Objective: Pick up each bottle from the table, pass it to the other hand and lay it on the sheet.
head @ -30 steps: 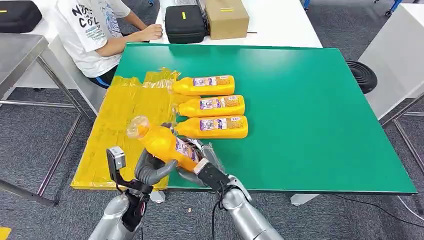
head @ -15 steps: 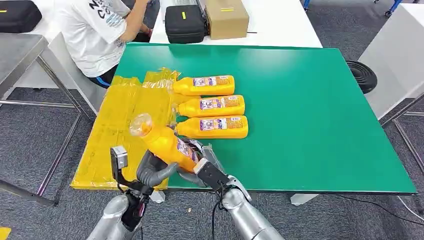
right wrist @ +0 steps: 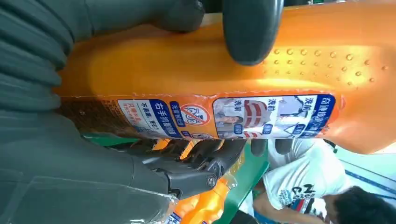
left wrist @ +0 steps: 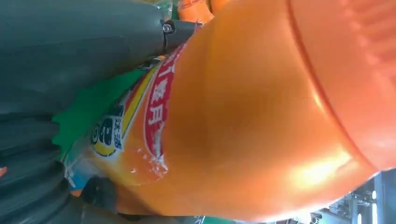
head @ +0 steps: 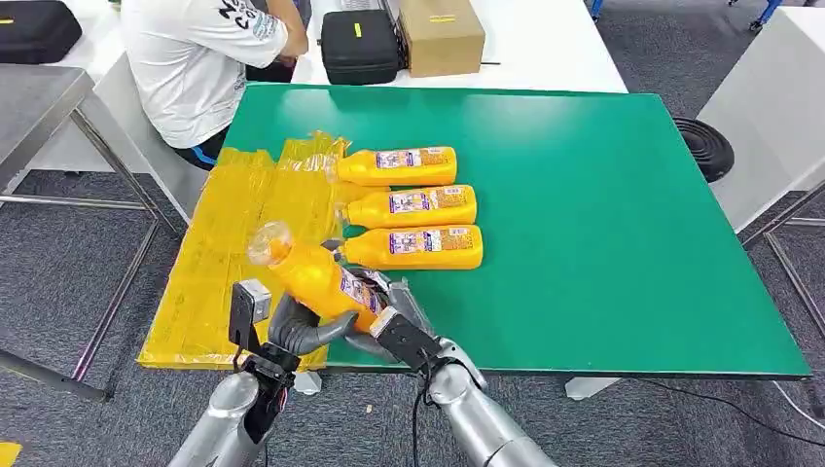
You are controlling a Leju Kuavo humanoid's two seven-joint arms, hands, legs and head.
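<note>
An orange bottle (head: 313, 277) with a clear cap hangs tilted over the green table's (head: 603, 214) front left edge, cap pointing up and left. My right hand (head: 391, 326) grips its lower, labelled end; the right wrist view has dark fingers (right wrist: 252, 28) wrapped over the bottle (right wrist: 210, 79). My left hand (head: 304, 329) curls under its middle, and in the left wrist view the bottle (left wrist: 261, 116) lies against that hand (left wrist: 70, 56). Three more orange bottles (head: 399, 166) (head: 413, 206) (head: 418, 247) lie side by side, caps on the yellow sheet (head: 233, 243).
A person in a white shirt (head: 204, 58) sits at the table's far left corner. A black case (head: 360, 44) and a cardboard box (head: 440, 34) stand on the white table behind. A metal table (head: 39, 97) stands at left. The green top's right half is bare.
My left hand has shifted right and closed in under the bottle, which has barely moved. The person has pulled an arm off the table and turned away.
</note>
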